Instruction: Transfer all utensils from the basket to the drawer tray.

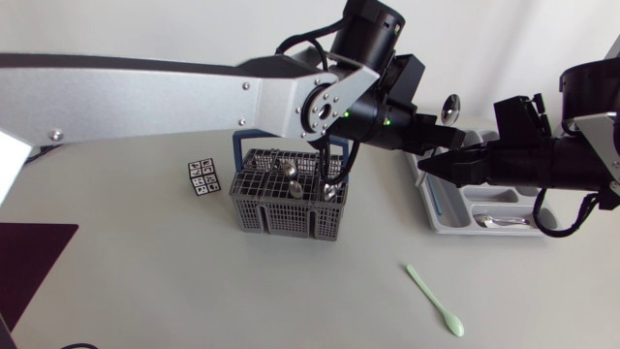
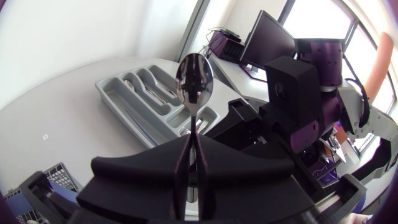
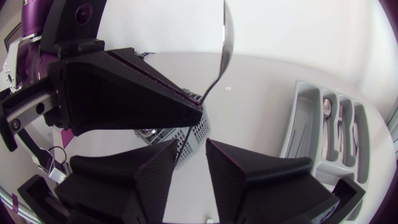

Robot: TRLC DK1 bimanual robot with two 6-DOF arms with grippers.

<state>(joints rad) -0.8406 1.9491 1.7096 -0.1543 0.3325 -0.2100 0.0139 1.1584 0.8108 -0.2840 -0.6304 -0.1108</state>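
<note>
The left gripper [image 2: 194, 149] is clamped on the handle of a metal spoon [image 2: 194, 78] and holds it upright, bowl uppermost, in the air beside the tray's [image 1: 438, 215] basket-side edge. The right gripper [image 3: 191, 163] sits just under it with its fingers spread. The handle's lower end points down toward the gap between them, and neither finger visibly touches it.

The grey tray lies flat on the table [image 1: 145, 271]. Several metal utensils rest in its long compartments, among them a spoon [image 1: 501, 221] in the compartment at its front edge. From above, the right arm lies across the tray and hides much of it.

The grey wire basket [image 1: 287, 215] stands well apart from the tray, on the side the left arm comes from. A few metal utensil ends [image 1: 291, 184] stick up inside it. The left arm passes over the basket's far rim, and a black cable hangs in front of that rim.

A pale green spoon [image 1: 434, 300] lies on the table near the tray's front corner, apart from it. Beyond the basket, farther again from the tray, sits a small marker block [image 1: 202, 177] with black-and-white square patterns. These are too small to read. A dark mat [image 1: 29, 267] covers the table corner farthest from the tray.
</note>
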